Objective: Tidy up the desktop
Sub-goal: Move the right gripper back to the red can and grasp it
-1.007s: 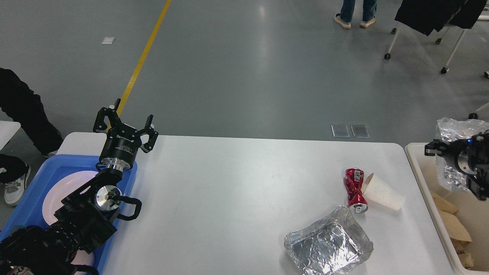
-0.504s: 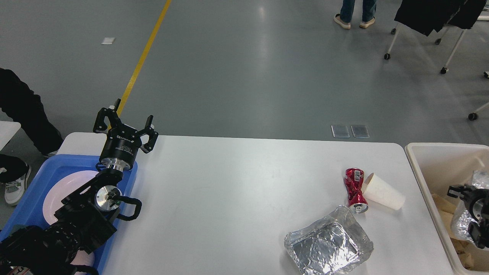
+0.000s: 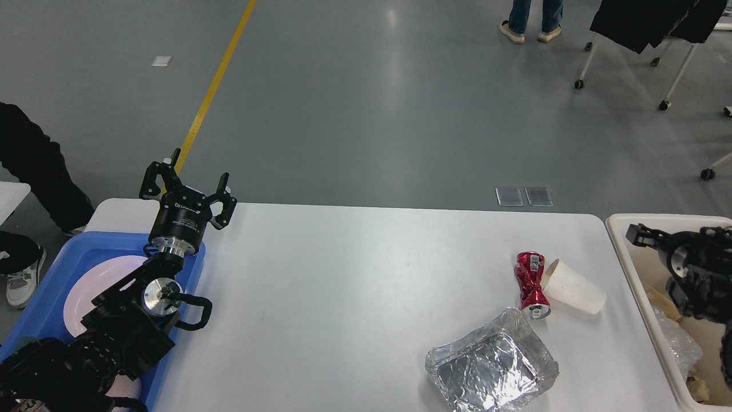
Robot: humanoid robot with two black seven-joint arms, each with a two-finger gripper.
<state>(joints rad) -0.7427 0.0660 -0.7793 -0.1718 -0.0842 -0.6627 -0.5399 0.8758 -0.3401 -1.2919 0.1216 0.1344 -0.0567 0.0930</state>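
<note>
Looking down, we see the desktop [image 3: 354,297] filling the middle of the view, between a blue tray [image 3: 68,257] on the left and a cream bin [image 3: 632,269] on the right. Our left gripper [image 3: 191,186] stands over the tray's far corner, fingers spread and holding nothing. Our right gripper [image 3: 643,236] reaches over the bin; we cannot tell how far it is open. On the desktop's right part lie a crushed red can [image 3: 530,284] touching a paper cup [image 3: 575,288], and a foil tray [image 3: 492,366] nearer us.
</note>
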